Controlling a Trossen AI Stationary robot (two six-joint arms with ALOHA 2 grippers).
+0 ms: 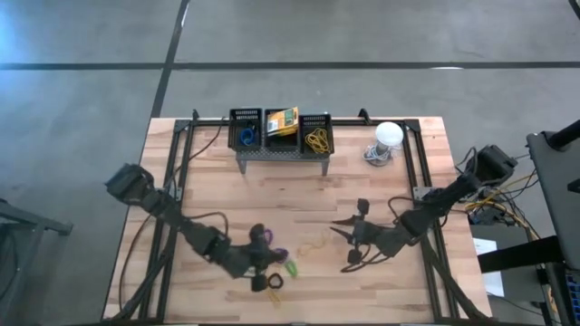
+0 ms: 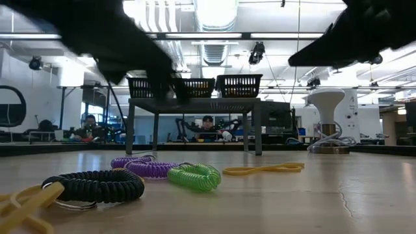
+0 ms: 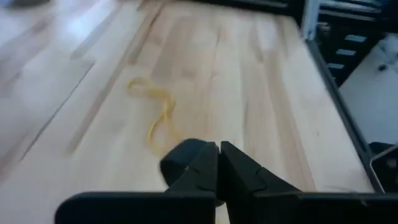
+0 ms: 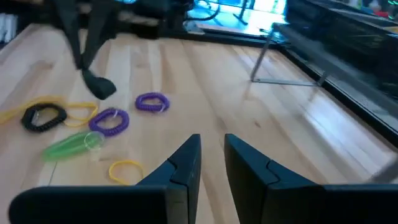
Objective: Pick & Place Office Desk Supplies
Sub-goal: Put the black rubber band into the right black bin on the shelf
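Observation:
Several loops lie on the wooden table near its front: two purple [image 4: 152, 101] [image 4: 109, 121], one green [image 4: 71, 144] and one black [image 4: 43, 116], with thin yellow bands [image 4: 124, 169] [image 3: 155, 112] beside them. My left gripper [image 3: 219, 146] is shut and hangs just above the loops [image 1: 263, 258]; it holds a small dark rounded thing at its fingertips. My right gripper [image 4: 212, 140] stands to the right of the loops [image 1: 344, 237]. Its fingers are a little apart and hold nothing. At the far edge, three black mesh baskets [image 1: 245, 131] [image 1: 315, 136] stand on a grey stand; the middle one holds a crayon box [image 1: 283, 120].
A white dome-shaped object [image 1: 388, 136] stands at the far right, with a cable at its foot. The grey perforated stand [image 1: 281, 156] spans the far middle. Black frame rails [image 1: 177, 172] run along the table's left and right sides. People sit beyond the table [image 2: 208, 123].

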